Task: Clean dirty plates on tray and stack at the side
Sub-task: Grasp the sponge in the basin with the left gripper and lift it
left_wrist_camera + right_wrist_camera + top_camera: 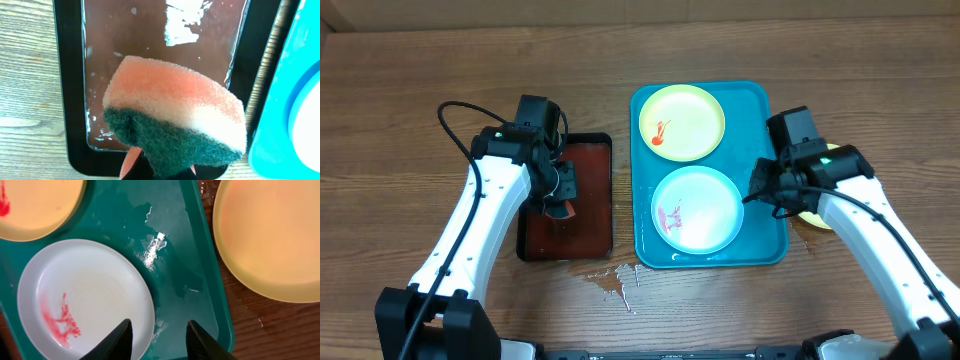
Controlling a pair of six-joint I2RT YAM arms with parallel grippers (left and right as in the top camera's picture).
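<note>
Foam sponge, orange-pink over a dark green scouring face, is clamped in my left gripper; the smeared plates lie to its right.

Nearest me, the blue-white plate sits at the near end of the turquoise tray, smooth glossy plastic, its red smear on the left half, toward the sponge. My right gripper hovers at that plate's right edge over the wet tray floor, jaws partly spread and holding nothing. It is the closer arm, but the sponge arm must cross the tray's left rim. Just off the tray's right edge a third plate, pale yellow, rests on the wooden table with no smear that I can see. The sponge hangs over the black tray of dark red liquid. Farthest, the yellow-green plate fills the tray's far end, so the tray's long axis runs away from me.
</note>
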